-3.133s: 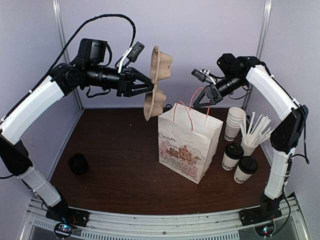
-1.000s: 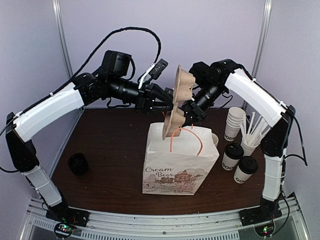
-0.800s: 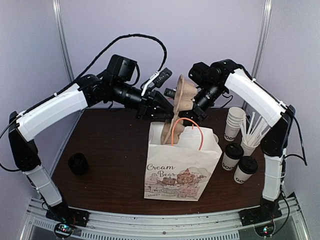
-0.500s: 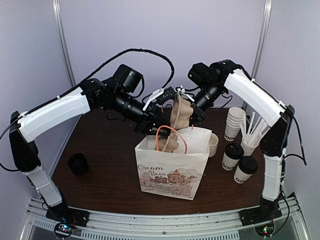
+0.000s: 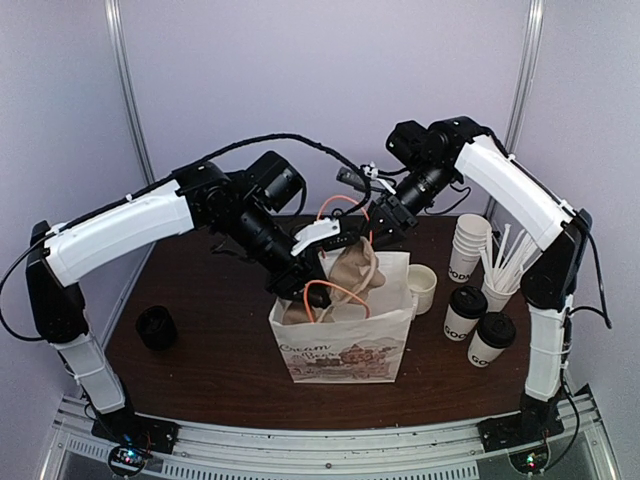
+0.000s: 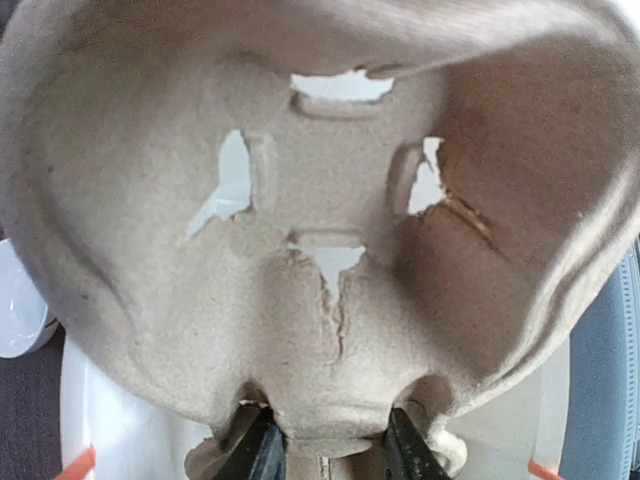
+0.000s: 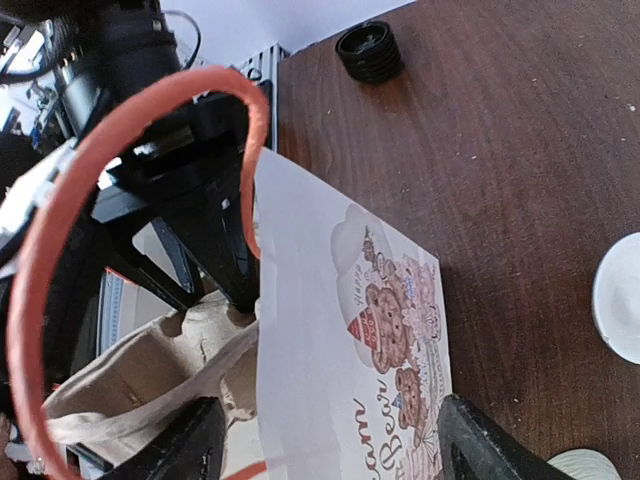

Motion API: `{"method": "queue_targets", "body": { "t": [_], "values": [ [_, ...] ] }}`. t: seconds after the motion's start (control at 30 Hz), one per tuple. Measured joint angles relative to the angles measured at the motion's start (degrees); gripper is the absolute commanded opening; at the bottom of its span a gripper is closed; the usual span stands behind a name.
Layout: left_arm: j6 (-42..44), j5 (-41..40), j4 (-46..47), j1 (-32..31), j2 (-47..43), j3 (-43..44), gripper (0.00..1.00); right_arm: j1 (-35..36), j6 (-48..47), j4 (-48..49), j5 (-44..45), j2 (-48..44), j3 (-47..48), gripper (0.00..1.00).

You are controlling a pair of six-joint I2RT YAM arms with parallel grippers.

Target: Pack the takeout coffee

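Two small white paper coffee cups [image 5: 466, 312] with black plastic lids and bold black lettering stand upright and just beside each other on the dark brown wooden table [image 5: 220, 350], near its right edge. From above, they sit at about four o'clock from a white paper bag printed with bears [image 5: 345, 345], which stands open mid-table. Inside the bag's mouth is a brown moulded-pulp cup carrier [image 5: 350, 270], tilted on edge. The left hand [image 6: 330, 455] is clamped on the carrier's narrow middle, reaching in from ten o'clock. The right hand [image 5: 383, 218] hangs above the bag's far rim with its fingers spread wide, gripping nothing, beside an orange cord handle [image 7: 60, 210]. The cups lie at about five o'clock from that hand and lower. The right arm looks much the nearer for fetching them.
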Motion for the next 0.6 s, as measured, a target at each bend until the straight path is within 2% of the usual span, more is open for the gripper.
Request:
{"method": "queue_targets", "body": {
  "t": [0.3,0.6],
  "values": [
    [-0.98,-9.09,-9.18,-0.96,7.39,8.96,0.29,-10.49,-3.78,-3.69,-6.58,-3.74,1.53,0.83],
    [-3.67,-15.89,-16.79,-3.48,15.06,17.81,0.29,-13.42,-9.35,-5.29,-10.21,-11.80,-5.40,0.84]
  ]
}}
